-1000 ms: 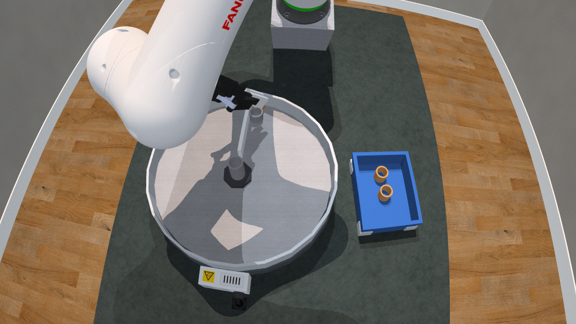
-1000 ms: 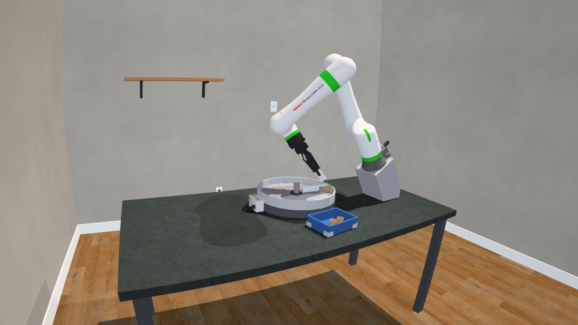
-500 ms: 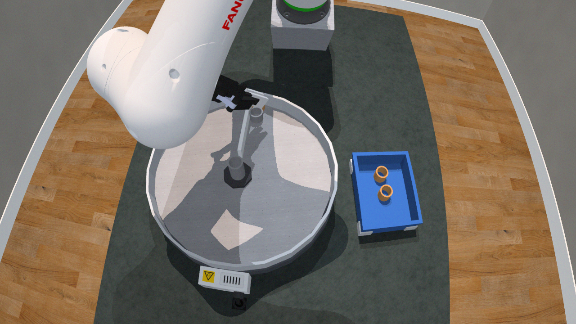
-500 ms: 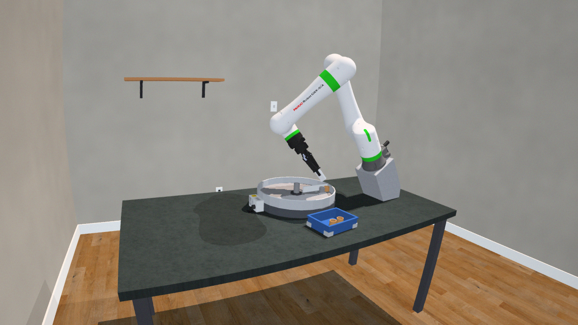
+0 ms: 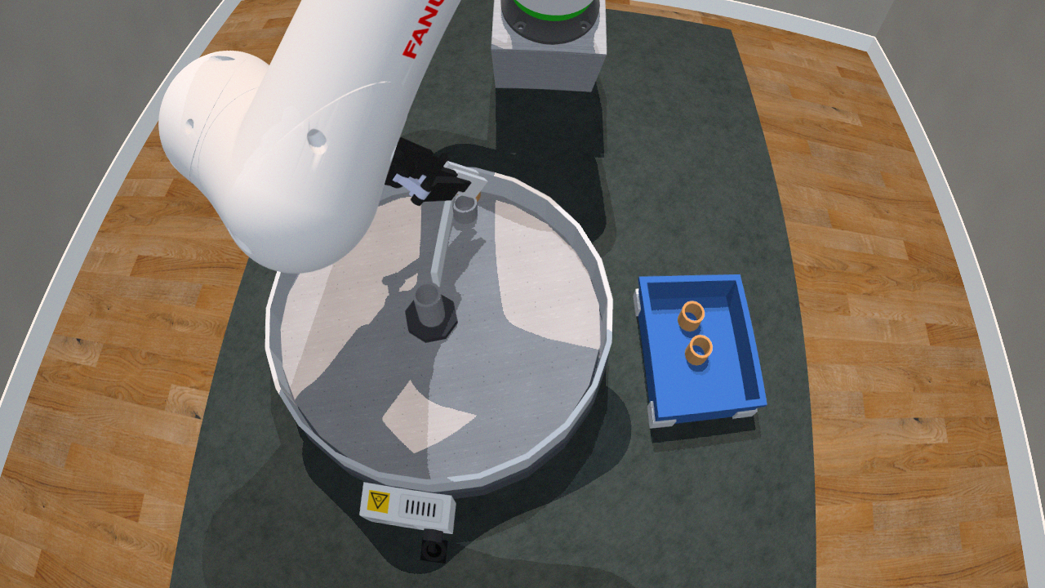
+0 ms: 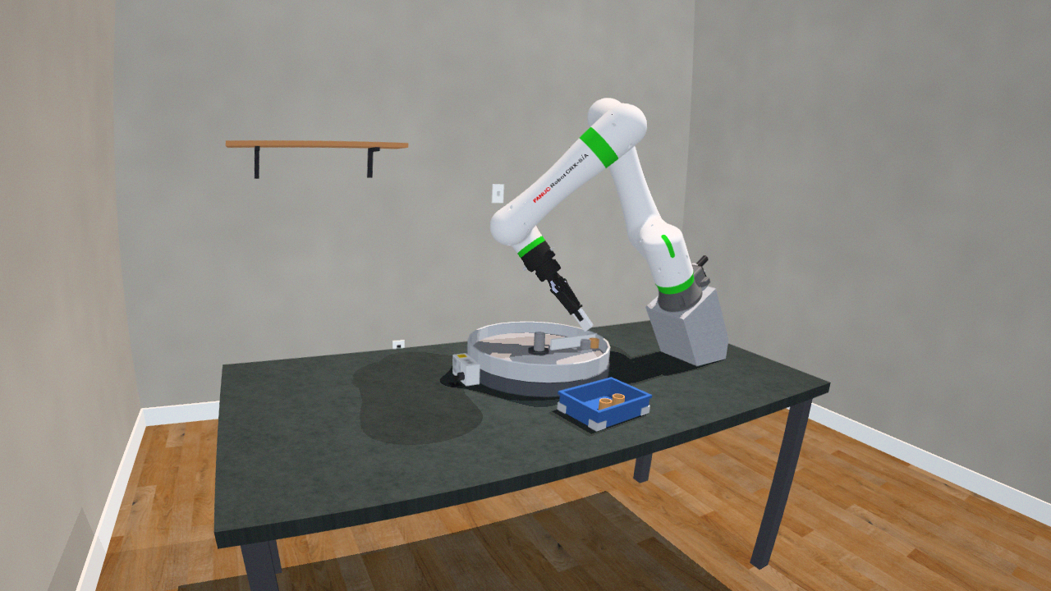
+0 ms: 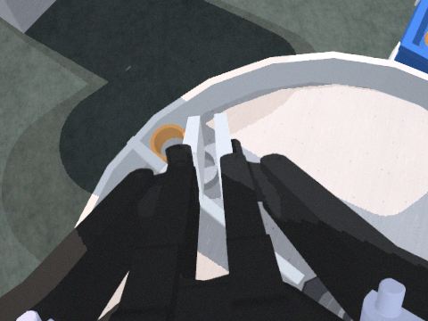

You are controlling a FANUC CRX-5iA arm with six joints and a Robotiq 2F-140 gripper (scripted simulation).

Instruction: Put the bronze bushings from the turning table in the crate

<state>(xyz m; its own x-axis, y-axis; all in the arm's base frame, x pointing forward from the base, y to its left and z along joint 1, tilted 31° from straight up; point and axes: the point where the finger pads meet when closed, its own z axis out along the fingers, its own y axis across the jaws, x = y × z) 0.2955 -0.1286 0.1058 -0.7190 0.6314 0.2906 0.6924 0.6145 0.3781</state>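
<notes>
We have two orange-brown bronze ring-shaped bushings (image 5: 691, 323) (image 6: 605, 404) standing in the blue rectangular crate (image 5: 694, 414) (image 6: 598, 417) (image 7: 410, 61), slightly apart. A third, the remaining orange-brown bronze bushing (image 6: 594, 343) (image 7: 156, 142), stands inside the round grey turning table (image 5: 606, 292) (image 6: 529, 369) (image 7: 250, 73), by its raised rim. Just beside it is the grey cylindrical steel bushing (image 5: 464, 212) (image 6: 585, 344) (image 7: 213, 173), near the pale straight bar (image 5: 442, 245) (image 6: 566, 343). Our black two-finger gripper (image 5: 474, 189) (image 6: 585, 326) (image 7: 209, 134) hangs above them, its pale pads close together with a narrow gap and nothing held.

If we descend like this, the narrow pads could strike a bushing's top instead of straddling it. Opening low down could knock the steel one or press a finger against the rim. A careless grip might take the steel bushing, or both. Later, a release from too high could leave a bushing rolling in the crate or hit the two standing there.
</notes>
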